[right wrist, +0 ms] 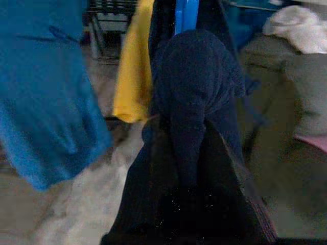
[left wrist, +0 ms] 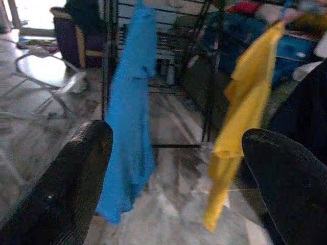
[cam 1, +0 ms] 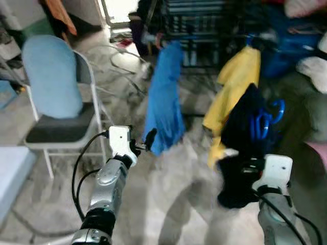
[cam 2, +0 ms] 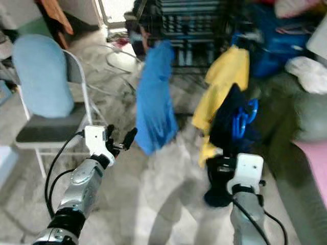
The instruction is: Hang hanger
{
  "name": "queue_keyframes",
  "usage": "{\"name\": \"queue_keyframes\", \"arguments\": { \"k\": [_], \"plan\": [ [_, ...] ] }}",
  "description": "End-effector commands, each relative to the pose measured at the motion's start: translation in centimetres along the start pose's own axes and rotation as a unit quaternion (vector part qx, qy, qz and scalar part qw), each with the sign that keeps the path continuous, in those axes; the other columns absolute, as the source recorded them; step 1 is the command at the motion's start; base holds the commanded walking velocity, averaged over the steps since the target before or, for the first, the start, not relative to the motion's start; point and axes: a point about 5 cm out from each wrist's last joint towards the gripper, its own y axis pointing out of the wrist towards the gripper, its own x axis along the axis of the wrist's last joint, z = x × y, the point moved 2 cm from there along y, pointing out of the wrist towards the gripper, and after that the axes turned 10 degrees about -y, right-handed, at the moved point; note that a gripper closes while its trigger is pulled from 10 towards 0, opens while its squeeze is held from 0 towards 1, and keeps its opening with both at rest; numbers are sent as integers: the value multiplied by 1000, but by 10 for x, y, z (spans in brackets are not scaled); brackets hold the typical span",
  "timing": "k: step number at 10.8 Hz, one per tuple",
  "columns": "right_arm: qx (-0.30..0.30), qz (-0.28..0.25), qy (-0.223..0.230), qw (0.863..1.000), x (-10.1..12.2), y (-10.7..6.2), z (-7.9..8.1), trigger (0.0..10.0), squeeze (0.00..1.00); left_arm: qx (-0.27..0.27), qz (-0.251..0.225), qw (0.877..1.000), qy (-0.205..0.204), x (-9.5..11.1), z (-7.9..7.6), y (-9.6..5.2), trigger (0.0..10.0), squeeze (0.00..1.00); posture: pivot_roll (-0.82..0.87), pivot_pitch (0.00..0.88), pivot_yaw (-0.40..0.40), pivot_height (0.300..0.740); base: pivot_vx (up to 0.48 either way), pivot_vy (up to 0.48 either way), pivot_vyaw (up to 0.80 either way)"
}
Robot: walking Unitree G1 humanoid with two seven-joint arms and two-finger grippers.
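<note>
Your right tool [cam 1: 240, 171] sits at the lower right of the head frame, clenched on a dark navy garment [cam 1: 244, 138] that bunches between its fingers. The blue hanger [cam 1: 265, 122] carrying that garment rises directly above the tool, its hook and loops showing at the garment's upper right edge; in the right wrist view the hanger [right wrist: 185, 14] stands at the top centre, straight ahead of the fingers with the navy cloth draped over them. The picture is blurred, but you can tell that the fingers pinch just the cloth, not the hanger itself.

Your left tool [cam 1: 144, 141] is at lower centre-left, its fingers spread and holding nothing, just beside the lower hem of a blue garment [cam 1: 164, 97] that hangs from a black rack [cam 1: 196, 25] at the top of the frame. A yellow garment [cam 1: 232, 87] hangs between the blue one and your navy one, touching the navy cloth's left side. A folding chair [cam 1: 59, 92] stands at the left.
</note>
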Motion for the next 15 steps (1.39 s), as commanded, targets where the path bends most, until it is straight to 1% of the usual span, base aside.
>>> {"name": "queue_keyframes", "arguments": {
  "k": [1, 2, 6, 7, 8, 9, 10, 12, 13, 14, 15],
  "plan": [
    [19, -36, -8, 999, 16, 1, 9, 10000, 0, 6, 2, 1000, 3, 1, 3, 0, 10000, 0, -189, 76, 73, 740, 424, 0, 488],
    [22, -37, -9, 999, 16, 0, 11, 10000, 0, 3, 1, 1000, 2, 1, 1, 1, 10000, 0, -191, 76, 75, 740, 424, 0, 481],
    [44, -39, -9, 998, 17, -2, 24, 10000, 0, -4, 9, 1000, 11, 1, 0, 4, 10000, 0, -195, 80, 91, 740, 354, 125, 0],
    [63, -41, -13, 997, 18, -2, 31, 10000, 0, -3, 8, 1000, 8, 2, 1, 4, 10000, 0, -193, 79, 95, 740, 292, 0, 0],
    [82, -44, -14, 996, 19, -3, 38, 10000, 0, -4, 9, 1000, 6, 2, 1, 5, 10000, 0, -191, 80, 96, 740, 255, 409, 0],
    [116, -46, -19, 992, 20, -4, 50, 10000, 0, -4, 9, 1000, -1, 2, 0, 6, 10000, 0, -190, 79, 95, 740, 251, 409, 0],
    [141, -40, -8, 989, 20, -5, 61, 10000, 0, -3, 10, 1000, -2, 1, 0, 6, 10000, 0, -191, 82, 91, 740, 247, 412, 0],
    [139, -33, -7, 990, 20, -1, 64, 10000, 0, -5, 16, 1000, -1, -3, -3, 5, 10000, 0, -197, 94, 88, 740, 244, 414, 0],
    [135, -36, -6, 990, 22, 1, 63, 10000, 0, -9, 14, 1000, -6, -3, -5, 6, 10000, 0, -199, 102, 88, 740, 0, 420, 0],
    [81, -20, -4, 996, 18, 8, 50, 10000, 0, -12, 20, 1000, 9, -6, -8, 6, 10000, 0, -202, 117, 87, 740, 0, 0, 0],
    [45, -8, -5, 999, 15, 10, 38, 10000, 0, -27, 25, 999, 3, -8, -11, 5, 10000, 0, -204, 119, 88, 740, 0, 0, 0]
  ]
}}
